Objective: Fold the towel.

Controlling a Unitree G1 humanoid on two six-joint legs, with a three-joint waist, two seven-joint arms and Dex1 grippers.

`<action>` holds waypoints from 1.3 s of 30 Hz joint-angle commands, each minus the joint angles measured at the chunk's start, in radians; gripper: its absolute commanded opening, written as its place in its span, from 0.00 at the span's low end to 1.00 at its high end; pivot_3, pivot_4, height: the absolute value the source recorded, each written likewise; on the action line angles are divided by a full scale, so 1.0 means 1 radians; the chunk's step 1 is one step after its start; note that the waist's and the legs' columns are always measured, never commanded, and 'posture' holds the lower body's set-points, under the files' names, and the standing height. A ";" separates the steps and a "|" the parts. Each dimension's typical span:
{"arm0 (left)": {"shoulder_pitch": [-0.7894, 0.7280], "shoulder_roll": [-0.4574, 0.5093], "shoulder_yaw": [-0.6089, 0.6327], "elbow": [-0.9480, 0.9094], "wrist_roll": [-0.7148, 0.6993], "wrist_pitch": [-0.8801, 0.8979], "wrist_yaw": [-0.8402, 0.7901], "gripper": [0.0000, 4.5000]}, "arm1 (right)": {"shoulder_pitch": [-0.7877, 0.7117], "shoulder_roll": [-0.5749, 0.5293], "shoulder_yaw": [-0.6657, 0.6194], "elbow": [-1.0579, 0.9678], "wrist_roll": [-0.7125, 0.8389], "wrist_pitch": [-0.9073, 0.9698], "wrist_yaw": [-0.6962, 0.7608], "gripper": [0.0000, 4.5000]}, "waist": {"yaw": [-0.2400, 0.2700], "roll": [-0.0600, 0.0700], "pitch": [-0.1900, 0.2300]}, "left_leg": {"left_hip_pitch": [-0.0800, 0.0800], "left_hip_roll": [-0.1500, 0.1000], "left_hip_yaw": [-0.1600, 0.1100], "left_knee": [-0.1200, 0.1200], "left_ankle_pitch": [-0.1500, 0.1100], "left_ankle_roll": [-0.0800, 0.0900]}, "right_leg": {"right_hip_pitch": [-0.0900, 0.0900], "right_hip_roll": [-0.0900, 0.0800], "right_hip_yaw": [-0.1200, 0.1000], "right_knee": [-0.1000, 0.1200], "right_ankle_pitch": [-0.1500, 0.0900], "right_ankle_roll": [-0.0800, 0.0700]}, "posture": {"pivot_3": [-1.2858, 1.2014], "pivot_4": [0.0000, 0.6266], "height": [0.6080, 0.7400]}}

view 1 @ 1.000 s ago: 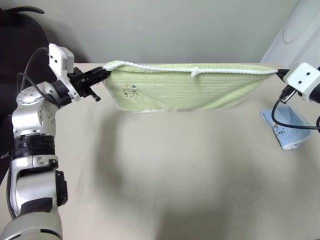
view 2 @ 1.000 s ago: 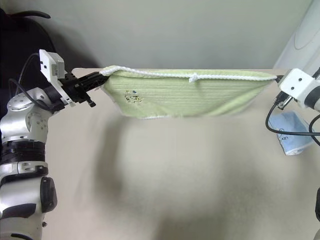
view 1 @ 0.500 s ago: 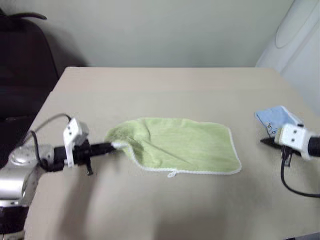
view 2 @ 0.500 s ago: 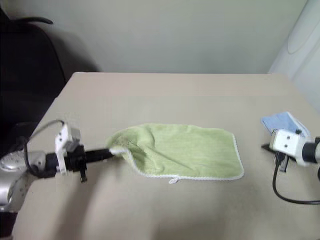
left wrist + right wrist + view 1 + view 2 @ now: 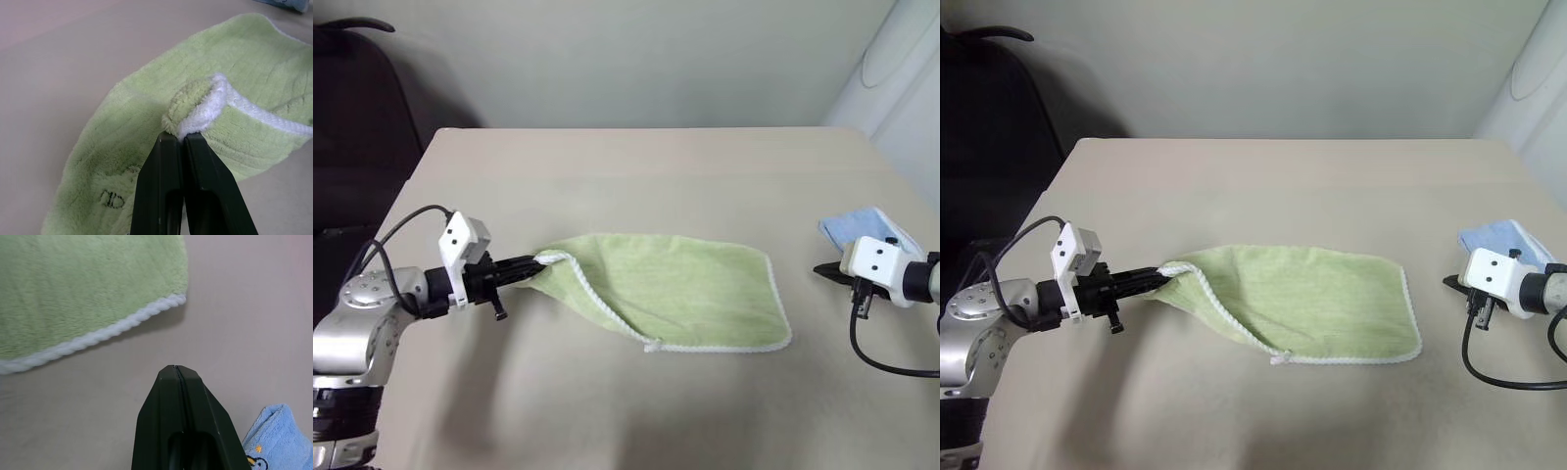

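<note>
At the left of the table [image 5: 636, 166], the left gripper [image 5: 534, 262] pinches the towel [image 5: 690, 290] by one corner; a pull could drag it askew, since the empty, closed right gripper [image 5: 819, 269] hovers clear.

A beige surface [image 5: 636, 401] carries a small light blue cloth [image 5: 855, 224] near its right edge; the right wrist view shows a printed penguin figure on it. A dark chair [image 5: 357, 117] stands off the far left corner, against a pale wall [image 5: 626, 59].
</note>
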 commanded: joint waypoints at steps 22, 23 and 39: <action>0.004 0.006 -0.009 -0.059 -0.015 0.029 0.006 0.00 | 0.112 -0.027 0.034 -0.247 0.054 0.059 0.156 0.99 | -0.003 0.000 0.000 | 0.006 -0.001 -0.001 0.011 -0.007 0.012 | 0.008 0.000 0.001 0.005 0.002 0.001 | 0.52 0.24 1.00; 0.004 0.007 -0.010 -0.059 -0.015 0.029 0.006 0.00 | 0.112 -0.027 0.035 -0.246 0.054 0.058 0.156 0.99 | -0.003 0.000 0.000 | 0.006 -0.001 -0.001 0.012 -0.007 0.012 | 0.008 0.000 0.001 0.005 0.002 0.001 | 0.52 0.24 1.00; 0.005 0.007 -0.009 -0.060 -0.015 0.030 0.006 0.00 | 0.111 -0.026 0.035 -0.244 0.053 0.056 0.157 0.99 | -0.002 0.000 0.000 | 0.006 -0.001 0.000 0.012 -0.007 0.013 | 0.008 0.001 0.001 0.005 0.002 0.001 | 0.52 0.24 1.00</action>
